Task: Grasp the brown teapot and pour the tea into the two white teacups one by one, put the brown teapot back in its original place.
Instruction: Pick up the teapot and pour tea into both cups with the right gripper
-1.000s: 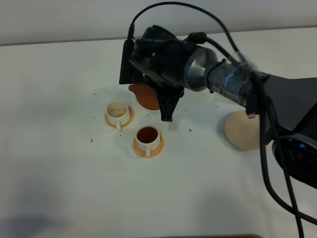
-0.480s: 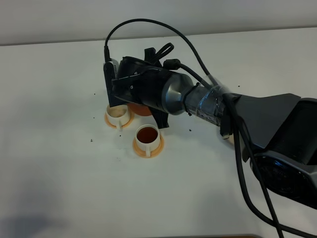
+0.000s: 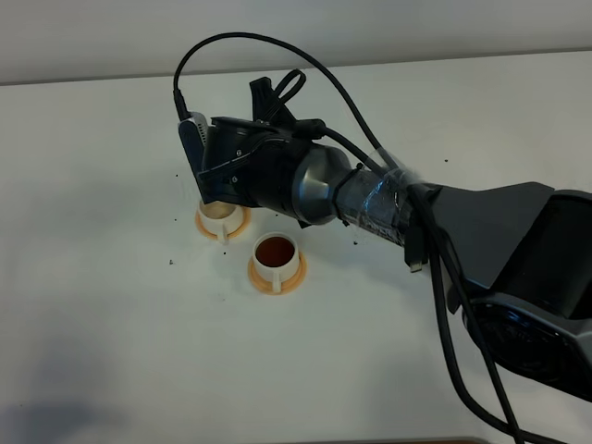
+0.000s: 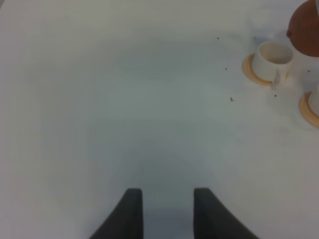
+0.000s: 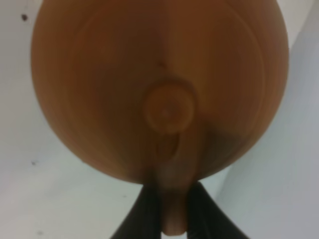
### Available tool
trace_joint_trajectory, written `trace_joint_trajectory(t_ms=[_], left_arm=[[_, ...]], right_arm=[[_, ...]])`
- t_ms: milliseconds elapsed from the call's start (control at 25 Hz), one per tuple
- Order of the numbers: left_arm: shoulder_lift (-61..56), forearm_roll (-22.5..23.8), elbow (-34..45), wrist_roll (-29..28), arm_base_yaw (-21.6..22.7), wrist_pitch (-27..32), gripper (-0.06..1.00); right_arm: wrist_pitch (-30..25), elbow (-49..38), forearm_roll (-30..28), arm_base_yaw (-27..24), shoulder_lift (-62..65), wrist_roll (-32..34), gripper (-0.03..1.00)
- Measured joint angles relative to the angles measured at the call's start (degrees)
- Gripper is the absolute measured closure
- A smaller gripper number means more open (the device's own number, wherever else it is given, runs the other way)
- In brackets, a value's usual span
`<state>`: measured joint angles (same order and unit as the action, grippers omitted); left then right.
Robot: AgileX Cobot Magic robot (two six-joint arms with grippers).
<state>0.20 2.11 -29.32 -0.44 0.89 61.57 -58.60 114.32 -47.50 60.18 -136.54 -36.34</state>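
Observation:
My right gripper [image 3: 227, 185] reaches across to the left and hangs over the far white teacup [image 3: 220, 220]. In the right wrist view it [image 5: 172, 199] is shut on the straight handle of the brown teapot [image 5: 159, 89], whose knobbed lid faces the camera. The arm hides the teapot in the high view. The left wrist view shows the teapot [image 4: 305, 30] just above that far teacup [image 4: 271, 59]. The near teacup [image 3: 275, 252] holds dark tea on its orange saucer [image 3: 276, 280]. My left gripper [image 4: 168, 214] is open and empty over bare table. The beige plate is hidden behind the right arm.
The white table [image 3: 111, 305] carries a few small dark specks [image 3: 171, 263] around the cups. The right arm and its black cable [image 3: 370, 120] span the middle and right of the high view. The table's far edge [image 3: 92, 81] runs along the top.
My right arm has swung left with the teapot, from beside the cups to over the far cup, and rolled its wrist. It now covers the beige plate. The left gripper shows no earlier frame.

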Motion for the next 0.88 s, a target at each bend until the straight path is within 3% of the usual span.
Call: trace_joint_trajectory(t_ms=[880], left_arm=[[0.0, 0.0, 0.0, 0.1, 0.0, 0.0, 0.69]], right_arm=[[1.3, 0.0, -8.5, 1.5, 0.0, -4.5, 0.87]])
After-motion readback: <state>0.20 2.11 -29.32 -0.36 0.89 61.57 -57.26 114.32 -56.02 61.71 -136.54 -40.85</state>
